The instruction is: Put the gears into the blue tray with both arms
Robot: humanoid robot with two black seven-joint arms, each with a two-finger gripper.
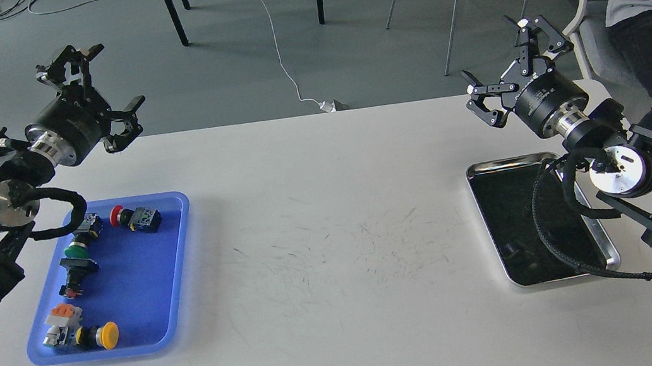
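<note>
**Start position: both grippers raised, no gear in hand**

Near the tabletop's left edge lies the blue tray (180, 261). It carries four push-button switches (138, 218) with red, green, yellow and dark caps; no gear is discernible in it. Near the right edge lies the steel tray (611, 250). Small dark pieces show faintly on its dark floor; whether these are the gears (517, 252) cannot be confirmed. Toward the far edge, the left gripper (106, 80) hangs above the far-left corner, fingers spread, holding nothing. The right gripper (510, 64) hangs beyond the steel tray, fingers likewise spread and empty. Judged step: before the first pick. The next move calls for lowering the right gripper into the steel tray with fine alignment.
</note>
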